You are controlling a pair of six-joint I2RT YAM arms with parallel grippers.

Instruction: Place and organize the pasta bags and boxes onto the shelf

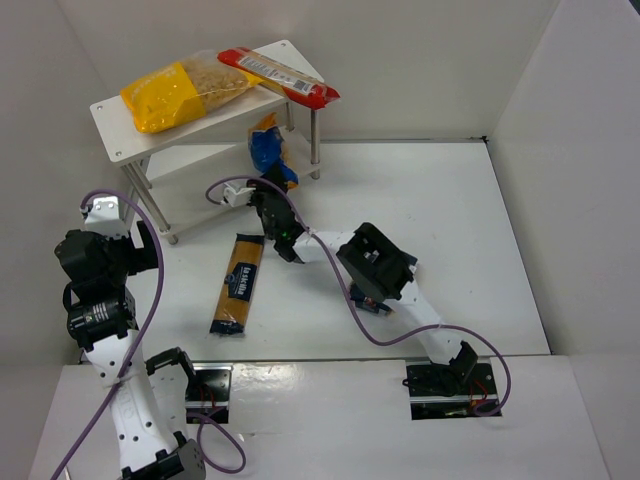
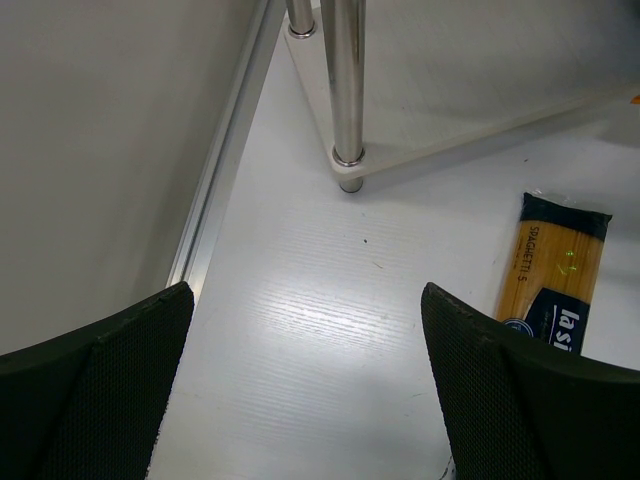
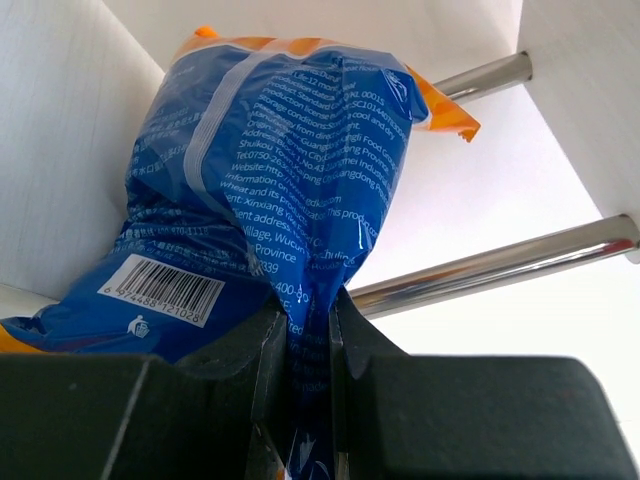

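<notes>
Right end effector clamped

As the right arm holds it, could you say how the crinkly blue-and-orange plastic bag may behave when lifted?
Probably floppy: the crinkly blue-and-orange plastic bag creases and bulges above the right gripper. Its glossy film might slip, since the jaws pinch only a thin fold. Being soft, it may slump on the white shelf.

White laminate tabletop and its load
A long narrow orange-brown spaghetti pack lies flat near the small white two-tier metal-legged shelf.
</notes>
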